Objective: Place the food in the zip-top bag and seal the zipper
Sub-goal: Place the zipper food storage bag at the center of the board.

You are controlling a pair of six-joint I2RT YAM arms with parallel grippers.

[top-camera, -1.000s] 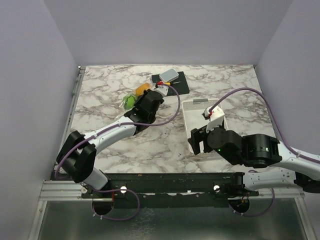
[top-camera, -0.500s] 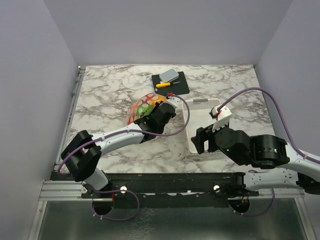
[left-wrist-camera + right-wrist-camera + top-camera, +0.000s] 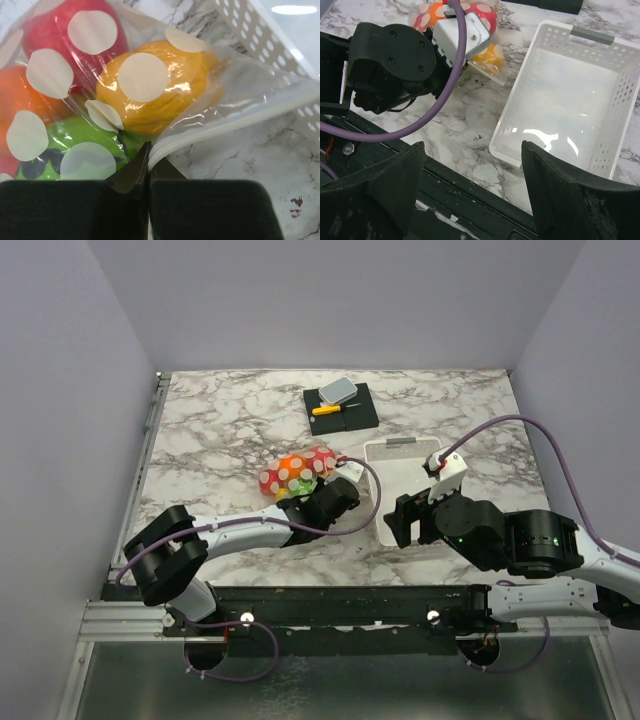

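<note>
- A small dark mark (image 3: 477,137) sits on the marble bench (image 3: 220,430) at 6 o'clock from the bag. It is too small to read.
- The bag (image 3: 298,470) lies near the bench's middle, at 9 o'clock from the basket (image 3: 620,95). It is clear plastic with white dots.
- The food is inside the bag: a red fruit (image 3: 50,35), a yellow one (image 3: 160,95), an orange one (image 3: 15,100) and a green one (image 3: 75,145), all pressed close together.
- The zipper (image 3: 225,127), a pale strip, runs from the left tool toward 2 o'clock along the bag's edge. It ends just beside the basket's perforated wall. Whether it is sealed along its length cannot be told.
- The left tool (image 3: 149,152) has its black fingers closed tight, pinching the zipper's near end.
- The left tool's body fills the lower part of the left wrist view and hides the bag's near corner.
- The right tool (image 3: 472,150) is spread wide and holds nothing. It hangs over the basket's near corner and the bench beside it.
- In the right wrist view, the left arm's wrist and a purple cable (image 3: 460,65) cover much of the bag.
- At 12 o'clock from the bag, a black mat (image 3: 360,412) carries a grey block (image 3: 337,390) and a yellow-handled knife (image 3: 325,410).
</note>
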